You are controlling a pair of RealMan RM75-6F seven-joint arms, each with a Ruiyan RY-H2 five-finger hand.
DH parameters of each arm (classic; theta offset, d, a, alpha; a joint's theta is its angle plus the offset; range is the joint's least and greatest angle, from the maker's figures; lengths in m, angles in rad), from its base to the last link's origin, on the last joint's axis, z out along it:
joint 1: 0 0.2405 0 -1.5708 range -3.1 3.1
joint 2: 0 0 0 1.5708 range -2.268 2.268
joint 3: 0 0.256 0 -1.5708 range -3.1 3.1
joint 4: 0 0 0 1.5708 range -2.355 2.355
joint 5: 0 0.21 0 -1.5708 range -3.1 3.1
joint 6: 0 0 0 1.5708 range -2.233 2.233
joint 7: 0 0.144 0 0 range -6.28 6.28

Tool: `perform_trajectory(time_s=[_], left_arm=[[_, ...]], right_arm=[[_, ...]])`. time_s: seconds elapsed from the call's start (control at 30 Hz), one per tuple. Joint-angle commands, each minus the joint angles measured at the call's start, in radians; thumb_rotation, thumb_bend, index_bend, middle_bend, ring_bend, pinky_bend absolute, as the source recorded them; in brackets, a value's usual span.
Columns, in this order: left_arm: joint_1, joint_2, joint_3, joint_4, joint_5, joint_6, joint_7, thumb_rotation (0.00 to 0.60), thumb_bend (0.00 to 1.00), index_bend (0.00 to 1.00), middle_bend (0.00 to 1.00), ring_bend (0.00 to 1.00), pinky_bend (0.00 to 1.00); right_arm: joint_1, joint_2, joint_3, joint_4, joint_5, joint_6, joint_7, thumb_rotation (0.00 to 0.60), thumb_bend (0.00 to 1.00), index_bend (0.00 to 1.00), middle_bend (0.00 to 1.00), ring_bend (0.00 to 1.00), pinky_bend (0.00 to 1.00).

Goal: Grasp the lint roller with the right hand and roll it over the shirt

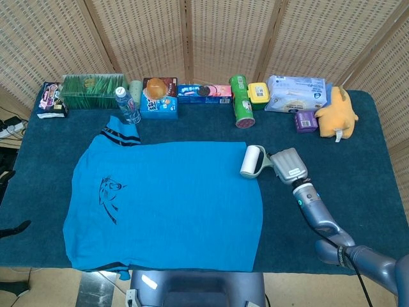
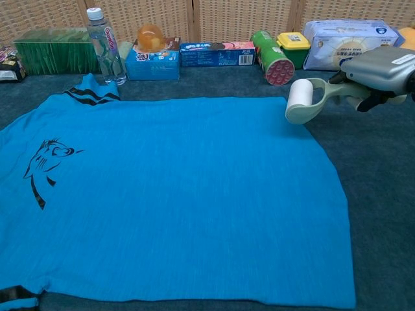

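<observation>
Lint roller (image 1: 253, 160) in right hand (image 1: 289, 165), beside shirt (image 1: 172, 204)

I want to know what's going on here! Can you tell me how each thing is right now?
Shirt: spread flat on the table.
Lint roller: held, at the shirt's right edge.
Right hand: holding the roller's handle.
Water bottle: upright, cap on.
Green can: lying on its side.
Left hand: not in view.

Shirt (image 1: 166, 201) mid-table, lint roller (image 1: 252, 160) at its right edge — boxes (image 1: 204, 92) behind
</observation>
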Motion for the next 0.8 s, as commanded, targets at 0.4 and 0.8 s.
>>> perform_trajectory(time_s=[0.4, 0.8], left_arm=[[-0.002, 0.006, 0.003, 0.005, 0.008, -0.005, -0.015, 0.6, 0.12, 0.0, 0.0, 0.0, 0.08], [-0.003, 0.009, 0.006, 0.007, 0.011, -0.009, -0.022, 0.6, 0.12, 0.0, 0.0, 0.0, 0.08]], right_arm=[[0.038, 0.111, 0.026, -0.263, 0.156, -0.045, -0.111, 0.6, 1.0, 0.47, 0.65, 0.63, 0.93], [0.124, 0.013, -0.012, -0.275, 0.206, 0.036, -0.452, 0.6, 1.0, 0.47, 0.65, 0.63, 0.93]])
